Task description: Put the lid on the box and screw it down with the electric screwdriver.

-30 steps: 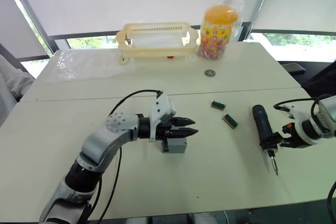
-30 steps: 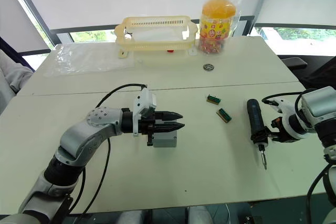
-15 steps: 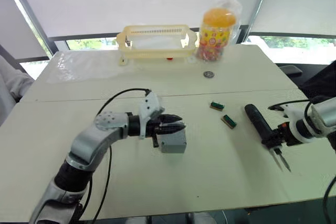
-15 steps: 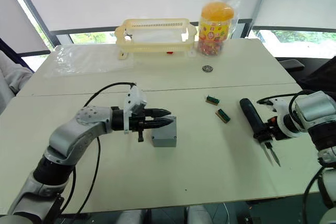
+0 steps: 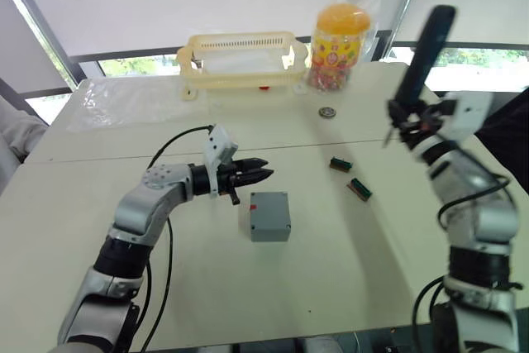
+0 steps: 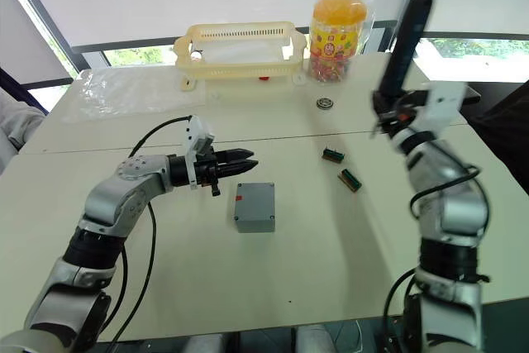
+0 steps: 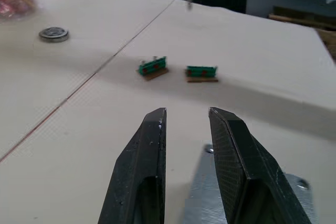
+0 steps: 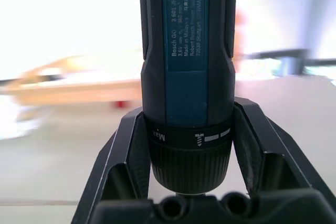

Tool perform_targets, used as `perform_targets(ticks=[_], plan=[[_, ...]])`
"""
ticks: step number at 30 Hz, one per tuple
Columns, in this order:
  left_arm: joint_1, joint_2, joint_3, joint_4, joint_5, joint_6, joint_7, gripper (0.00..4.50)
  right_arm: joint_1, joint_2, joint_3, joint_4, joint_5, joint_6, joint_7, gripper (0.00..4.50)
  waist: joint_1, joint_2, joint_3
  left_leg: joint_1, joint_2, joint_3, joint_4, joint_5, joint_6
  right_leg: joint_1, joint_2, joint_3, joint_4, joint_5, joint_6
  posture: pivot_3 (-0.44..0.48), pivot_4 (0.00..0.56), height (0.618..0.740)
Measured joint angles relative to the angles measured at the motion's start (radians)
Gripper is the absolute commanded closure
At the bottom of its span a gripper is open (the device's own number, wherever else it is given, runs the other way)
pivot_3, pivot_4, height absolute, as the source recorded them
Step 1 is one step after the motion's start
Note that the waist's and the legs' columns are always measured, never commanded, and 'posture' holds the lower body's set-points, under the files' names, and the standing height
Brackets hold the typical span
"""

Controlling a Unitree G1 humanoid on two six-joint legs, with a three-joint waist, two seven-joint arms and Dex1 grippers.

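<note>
Two grippers: right gripper [image 6: 388, 113] clamps the electric screwdriver [image 6: 402, 41] aloft; left gripper [image 5: 258, 175], slightly parted, beside the box [image 5: 269, 216].

The support surface is a cream table [image 5: 347, 287] with a seam running across it. Resting directly on it: the closed grey box [image 5: 269, 216], two green bit strips [image 5: 350, 177], a metal disc [image 5: 329, 112], a yellow basket [image 5: 241, 59], a candy jar [image 5: 340, 37] and a plastic sheet [image 5: 124, 101].

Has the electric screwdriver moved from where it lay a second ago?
Yes. The electric screwdriver, shut in the right gripper, has been lifted off the table and stands nearly upright, well above the two green bit strips it earlier lay beside.
</note>
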Motion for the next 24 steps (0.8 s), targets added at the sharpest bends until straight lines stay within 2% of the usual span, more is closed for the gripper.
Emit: perform_targets(ticks=[3, 6, 13, 24], plan=[[0.014, 0.021, -0.028, -0.025, 0.003, 0.022, -0.011, 3.25, 0.031, 0.101, 0.067, -0.056, 0.065, 0.001, 0.018, 2.74, 0.007, 0.0, 0.0, 0.001, 0.0, -0.003, 0.001, 0.001, -0.002, 0.003, 0.001, -0.002, 0.001, 0.001, -0.001, 0.0, 0.15, 0.74], [0.022, 0.054, -0.04, -0.045, 0.014, 0.023, -0.028, 3.25, 0.065, 0.134, 0.11, -0.076, 0.098, 0.01, 0.03, 2.74, 0.011, 0.0, 0.0, 0.001, 0.0, -0.004, 0.002, 0.001, -0.002, 0.004, 0.001, -0.003, 0.001, 0.001, -0.001, 0.0, 0.15, 0.74], [0.092, 0.046, -0.081, -0.057, 0.051, 0.001, -0.016, 3.25, 0.121, 0.148, 0.164, -0.099, 0.105, 0.018, 0.04, 2.74, 0.003, 0.0, 0.0, 0.001, 0.0, -0.004, 0.0, 0.001, -0.002, 0.003, 0.001, -0.003, 0.001, 0.001, -0.002, 0.0, 0.15, 0.74], [0.075, 0.035, -0.137, 0.004, 0.14, -0.111, -0.043, 3.25, 0.154, 0.185, 0.263, -0.127, 0.063, 0.011, 0.021, 2.74, 0.004, 0.0, 0.0, 0.002, 0.0, -0.004, 0.001, 0.001, -0.002, 0.003, 0.001, -0.003, 0.001, 0.001, -0.002, 0.0, 0.15, 0.74]])
